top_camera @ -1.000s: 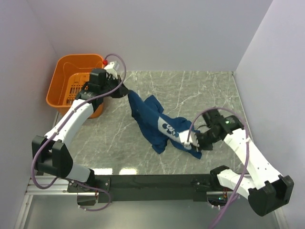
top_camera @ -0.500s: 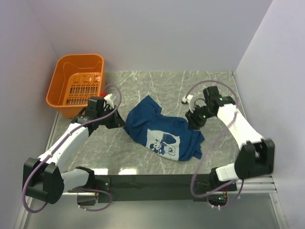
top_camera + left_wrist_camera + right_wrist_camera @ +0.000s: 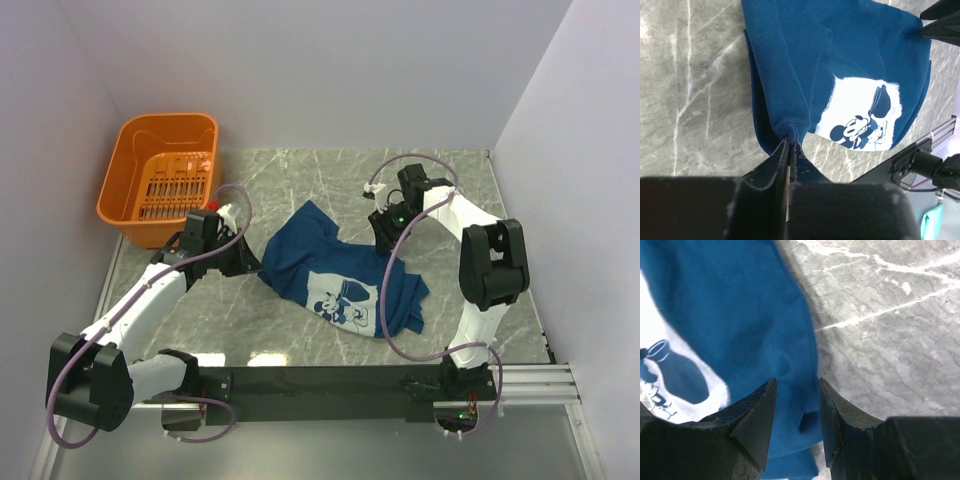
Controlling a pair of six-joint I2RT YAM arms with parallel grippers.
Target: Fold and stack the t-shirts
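One dark blue t-shirt lies loosely spread on the marble table, its white cartoon print facing up. My left gripper is shut on a bunched fold at the shirt's left edge; in the left wrist view the fingers pinch blue cloth beside the print. My right gripper is open just above the shirt's far right part. In the right wrist view the jaws stand apart over blue cloth, holding nothing. No folded shirt is in view.
An orange basket stands at the far left corner of the table. White walls close in the left, back and right. The black rail with the arm bases runs along the near edge.
My left gripper brought the shirt's end down from beside the basket toward the near left. The shirt went from a stretched strip to spread out. My right gripper let go and moved far.
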